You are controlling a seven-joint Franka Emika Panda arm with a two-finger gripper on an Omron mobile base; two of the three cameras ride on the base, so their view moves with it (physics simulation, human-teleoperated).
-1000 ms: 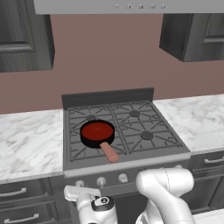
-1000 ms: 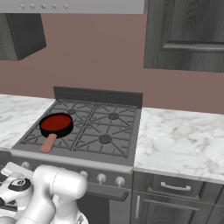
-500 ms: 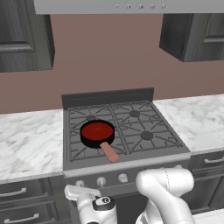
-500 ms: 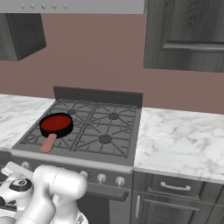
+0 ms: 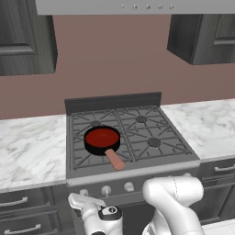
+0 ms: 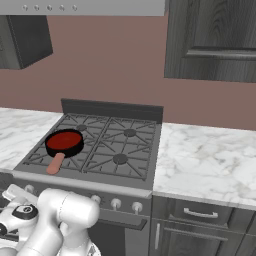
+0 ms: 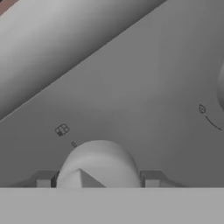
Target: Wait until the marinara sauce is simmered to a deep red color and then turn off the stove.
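Nothing is seen to have changed since the earlier pictures.

The sauce [image 5: 102, 136], deep red, is held in a small black pan [image 5: 103, 147] on the front left burner of the stove [image 5: 137, 137], its pink handle [image 5: 114, 159] pointed at the front edge. The gripper [image 7: 98, 179] is closed on a round silver knob [image 7: 98, 168] on the stove's front panel, one finger [image 7: 43, 179] at each side.

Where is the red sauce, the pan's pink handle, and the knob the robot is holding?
marinara sauce [image 5: 102, 136], left base view, middle of the red surface.
pink handle [image 5: 115, 159], left base view, mid-length.
knob [image 7: 99, 164], hand view, its rounded front, between the tool's tips.
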